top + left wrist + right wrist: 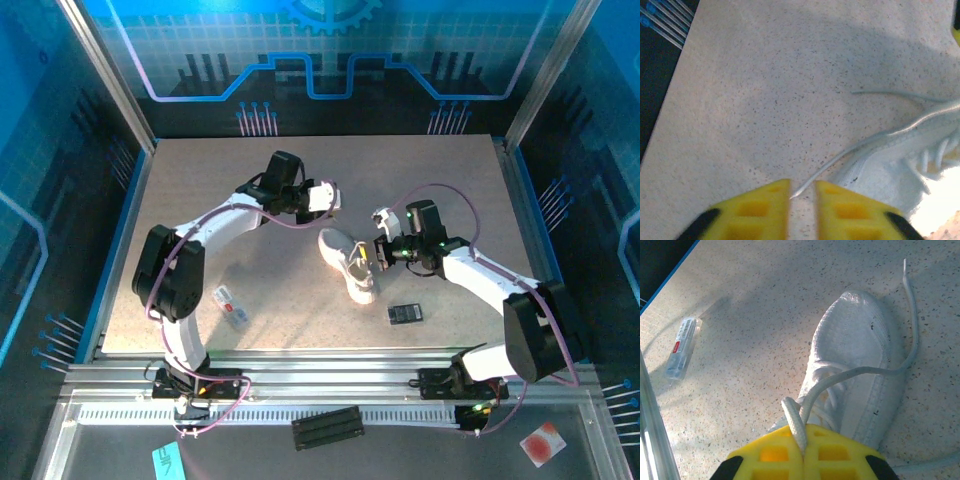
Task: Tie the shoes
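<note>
Knot: none yet; sneaker [350, 265] at desk [200, 180] centre.
Right gripper [802, 436]: clamped on one lace [860, 371].
Left gripper [801, 187]: slightly apart around other lace's tip [840, 161].

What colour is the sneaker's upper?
White. The sneaker shows best in the right wrist view.

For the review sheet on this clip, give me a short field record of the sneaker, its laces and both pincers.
sneaker: sole down on table
right pincer: shut on lace
left pincer: narrowly parted, loose lace tip at the gap, not clamped
bow: not yet tied
nearby: black rectangle, white tag, both apart from sneaker
</note>
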